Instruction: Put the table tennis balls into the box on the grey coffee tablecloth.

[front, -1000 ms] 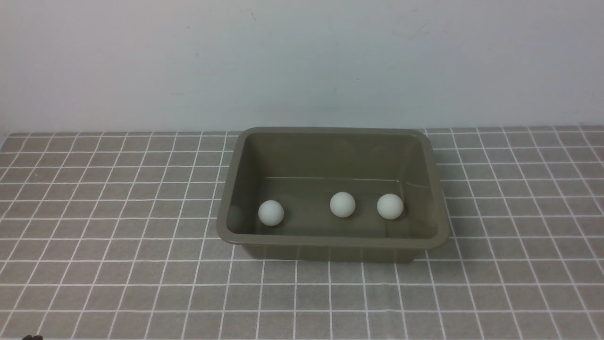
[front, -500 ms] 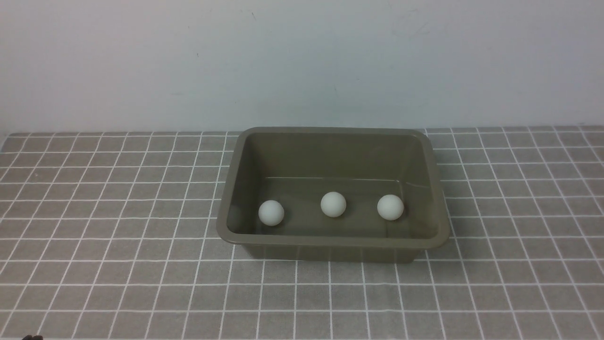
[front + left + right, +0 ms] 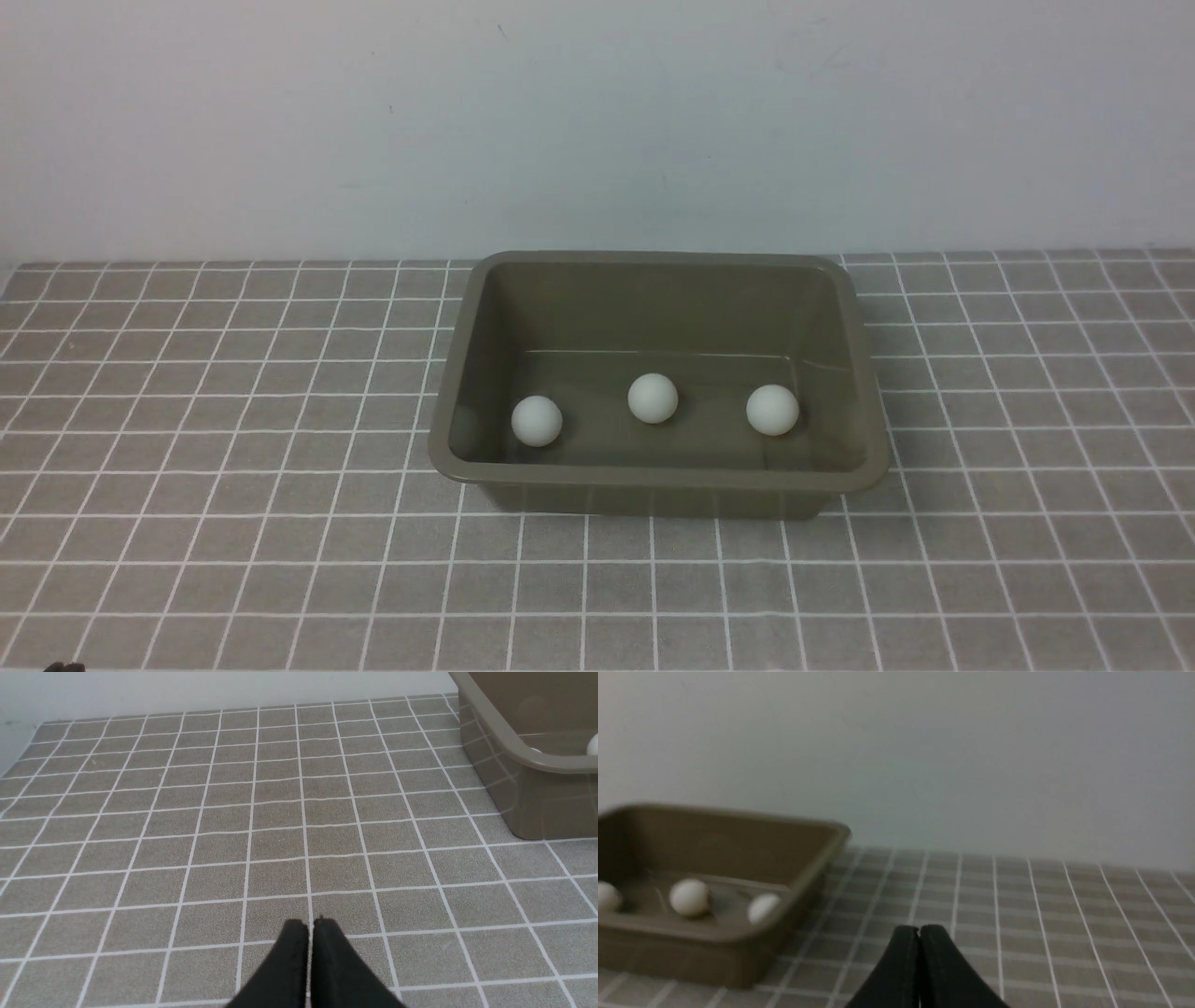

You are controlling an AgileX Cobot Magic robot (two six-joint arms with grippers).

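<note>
The filling step looks finished: at the centre of the front picture, three white balls [image 3: 653, 399] lie apart inside the olive-grey box [image 3: 658, 477], which sits on the grey checked cloth [image 3: 233, 523]. The left hand [image 3: 312, 926] and the right hand [image 3: 919, 933] are each closed tight, gripping nothing. The next move probably calls for nothing more than keeping both arms clear of the box.

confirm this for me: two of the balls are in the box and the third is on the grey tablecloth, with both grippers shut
The third ball is not on the grey tablecloth: the front view shows all three balls inside the box. Both grippers are indeed shut.
</note>
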